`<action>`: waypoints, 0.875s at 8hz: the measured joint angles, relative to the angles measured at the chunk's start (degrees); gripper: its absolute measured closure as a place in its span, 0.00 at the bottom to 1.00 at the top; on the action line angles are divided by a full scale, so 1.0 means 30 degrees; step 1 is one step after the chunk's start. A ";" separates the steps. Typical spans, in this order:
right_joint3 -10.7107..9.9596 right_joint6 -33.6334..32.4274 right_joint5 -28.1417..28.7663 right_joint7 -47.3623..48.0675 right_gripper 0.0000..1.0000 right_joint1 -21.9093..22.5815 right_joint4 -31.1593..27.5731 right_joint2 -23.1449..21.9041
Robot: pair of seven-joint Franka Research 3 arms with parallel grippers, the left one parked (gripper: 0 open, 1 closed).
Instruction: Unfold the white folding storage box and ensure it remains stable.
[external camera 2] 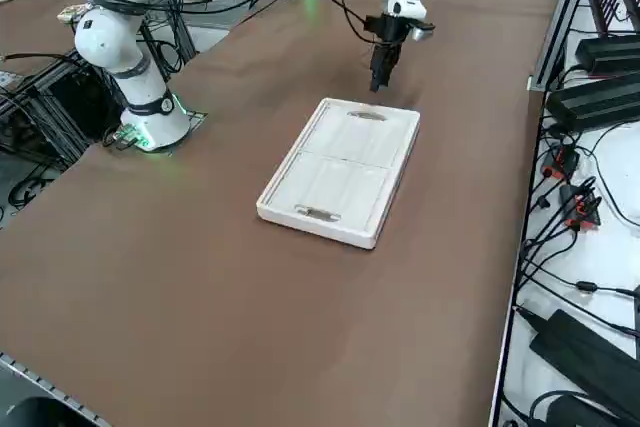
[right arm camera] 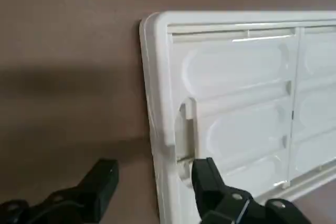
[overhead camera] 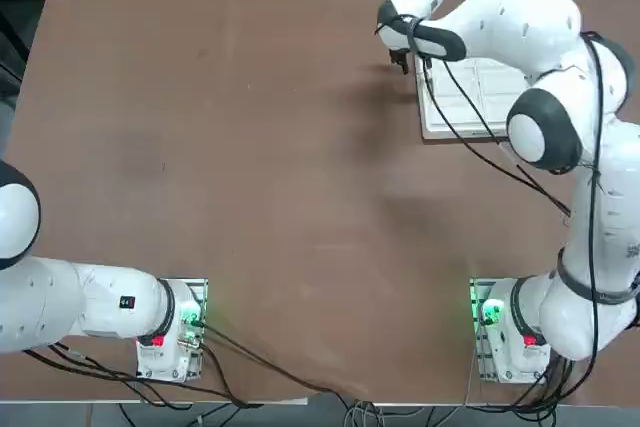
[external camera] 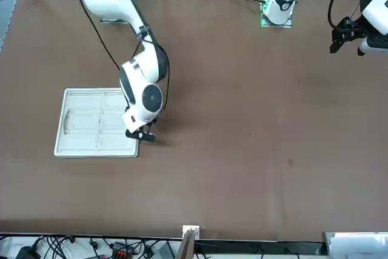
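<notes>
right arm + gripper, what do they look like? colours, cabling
White glossy shells with dark grey joint bands on the right arm. Black cables run loose along it. Green lights and a red part at its base. The right gripper is black, with two blocky fingers.

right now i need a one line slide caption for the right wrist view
Open right hand straddling the rim of the flat-folded white folding storage box on the brown table.
</notes>
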 joint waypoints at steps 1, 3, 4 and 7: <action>-0.0014 0.0246 -0.0257 0.0003 0.15 -0.0026 0.0155 0.0404; -0.0043 0.1529 -0.0337 -0.0076 0.16 -0.0251 0.0135 0.0596; -0.0044 0.1845 -0.0337 -0.0180 0.15 -0.0333 0.0021 0.0656; -0.0034 0.1716 -0.0377 -0.0218 0.15 -0.0294 -0.0400 0.0726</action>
